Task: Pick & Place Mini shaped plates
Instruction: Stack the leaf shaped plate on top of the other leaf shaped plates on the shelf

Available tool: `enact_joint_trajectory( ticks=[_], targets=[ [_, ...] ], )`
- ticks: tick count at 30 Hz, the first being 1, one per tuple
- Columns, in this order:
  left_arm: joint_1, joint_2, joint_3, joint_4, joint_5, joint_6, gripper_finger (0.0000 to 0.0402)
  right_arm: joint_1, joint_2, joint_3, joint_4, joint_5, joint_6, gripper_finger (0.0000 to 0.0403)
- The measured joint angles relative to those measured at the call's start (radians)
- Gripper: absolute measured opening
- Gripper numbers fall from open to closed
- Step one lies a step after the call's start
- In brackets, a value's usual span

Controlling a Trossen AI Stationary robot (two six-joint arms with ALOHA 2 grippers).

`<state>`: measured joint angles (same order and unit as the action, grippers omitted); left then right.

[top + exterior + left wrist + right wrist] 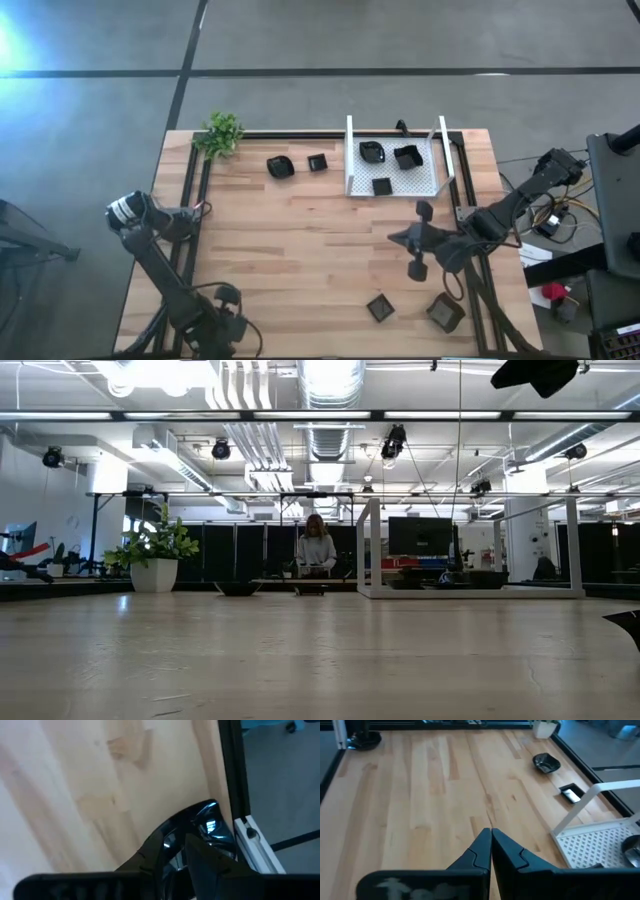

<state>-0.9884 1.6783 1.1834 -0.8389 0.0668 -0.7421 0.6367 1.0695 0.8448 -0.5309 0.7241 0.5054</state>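
Note:
The mini shaped plates are small glossy black dishes. Two of them (280, 166) (317, 161) lie on the wooden table at the far side, and two more (379, 307) (446, 312) lie near the front edge. Three others sit in the white mesh tray (352, 160) at the far right. My left gripper (188, 217) is at the table's left edge, pointing steeply down, part open, coming down over another black dish (210, 822). My right gripper (491, 832) hovers shut and empty over the table's right half (393, 238). My left gripper does not hold the black dish yet; its fingers are still part open above the rim. The fingers come from above, pointing steeply down. The dish sits tilted just beside the table's black left rail. Whether it touches the wood, I cannot tell.
A small green plant (220, 133) stands at the far left corner. Black rails (196, 200) run along the table's left and right sides. The tray's upright side walls (444, 150) rise at the far right. Bare wood (300, 240) lies in the table's middle.

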Motion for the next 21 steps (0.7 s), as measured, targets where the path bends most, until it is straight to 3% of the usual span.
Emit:
enact_joint_trajectory(
  ticks=[4,21],
  targets=[
    [-0.003,0.0,-0.054,0.087,-0.002,0.042,0.0076,0.008,0.0,0.0,0.018,-0.003,0.0,0.0008],
    [-0.001,0.0,-0.111,0.088,-0.005,0.143,0.0076,0.007,0.0,0.0,0.041,0.002,0.0,0.0008]
  ],
)
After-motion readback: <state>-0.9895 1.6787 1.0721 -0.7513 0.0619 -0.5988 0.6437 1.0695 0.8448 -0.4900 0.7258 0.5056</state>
